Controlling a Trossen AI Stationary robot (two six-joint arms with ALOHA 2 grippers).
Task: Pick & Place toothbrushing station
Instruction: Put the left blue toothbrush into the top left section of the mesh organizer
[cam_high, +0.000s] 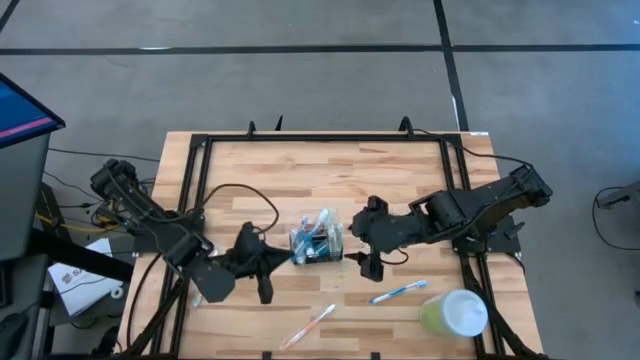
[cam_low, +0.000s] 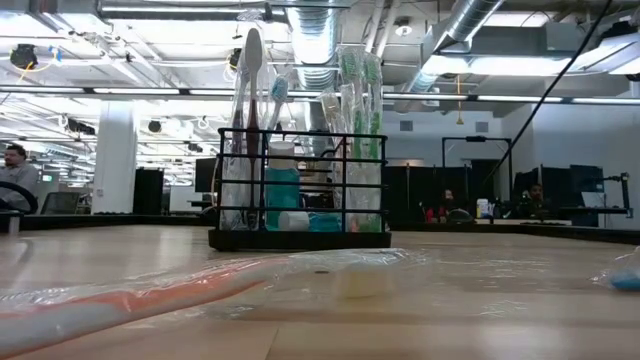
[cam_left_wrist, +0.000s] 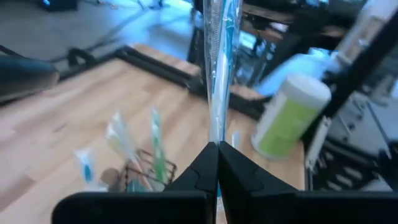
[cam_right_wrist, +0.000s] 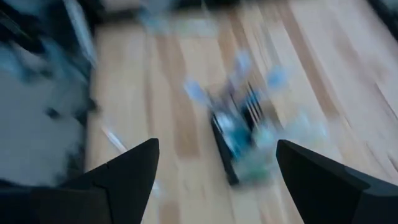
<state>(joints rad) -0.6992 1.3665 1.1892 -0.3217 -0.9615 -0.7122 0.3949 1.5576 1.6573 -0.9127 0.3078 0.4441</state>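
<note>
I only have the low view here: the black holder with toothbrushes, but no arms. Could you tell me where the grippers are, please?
Observer: The left gripper is close beside the toothbrushing station on the left arm's side, jaws shut on a wrapped toothbrush.
Operator: And the right one?
Observer: The right gripper is on the station's opposite side, jaws open, holding nothing.
Operator: Anything else over there?
Observer: A pale green cup stands near the table's front right corner.

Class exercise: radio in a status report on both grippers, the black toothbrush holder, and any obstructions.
Left gripper shut on wrapped toothbrush. Right gripper open, beside toothbrushing station. Station upright mid-table. Green cup clear.
</note>
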